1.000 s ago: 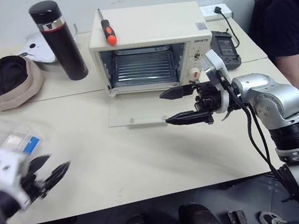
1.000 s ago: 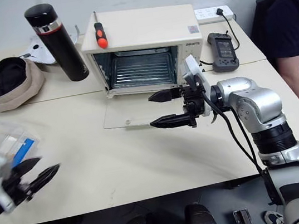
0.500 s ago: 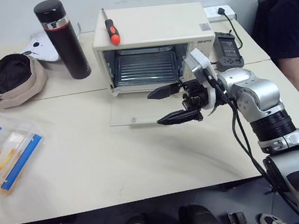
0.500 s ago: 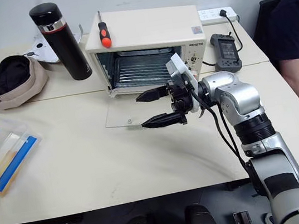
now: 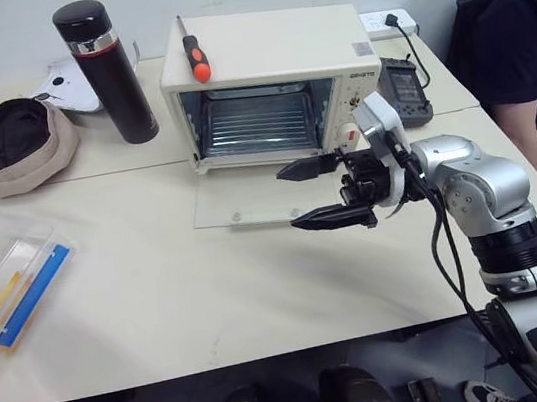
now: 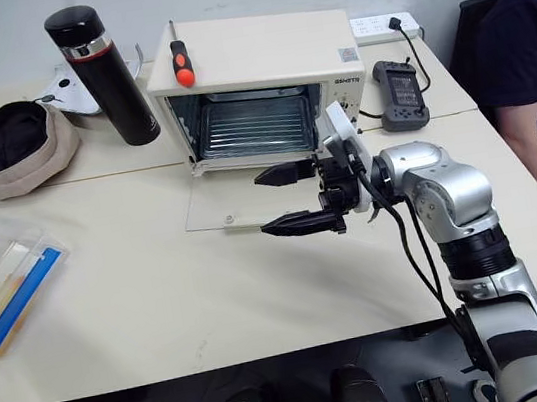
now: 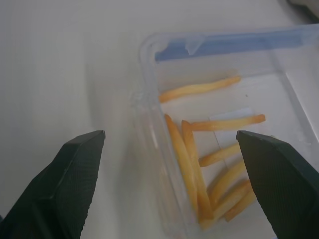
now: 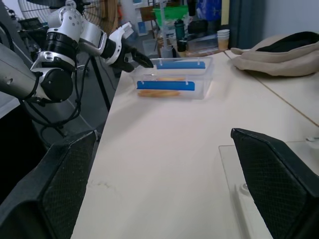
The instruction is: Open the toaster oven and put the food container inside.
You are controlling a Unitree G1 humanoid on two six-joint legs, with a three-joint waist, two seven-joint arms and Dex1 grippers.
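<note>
I read the food container [image 5: 10, 283] as light and a bit flimsy: thin clear plastic walls that would flex if squeezed hard, and smooth enough to slip between hard black fingers. The fries inside are loose, so tilting it would send them sliding. My pick would be across the short width near one end, fingers pressing on the two long walls just under the rim where the lid stiffens them, and I'd keep it level.

It is a shallow rectangular box, transparent, with a blue strip along each long side and yellow stick-like pieces lying in a loose heap at one end. It sits flat at the far left edge of the table [image 5: 262, 293], well apart from the toaster oven [image 5: 271, 84].

The oven's glass door [image 5: 249, 204] already lies dropped flat on the table, wire rack exposed.

My left gripper [image 8: 130, 54] hangs just beside the container's near corner, fingers spread wide, touching nothing I can see. My right gripper [image 5: 320, 193] hovers over the lowered door, fingers apart and empty.
</note>
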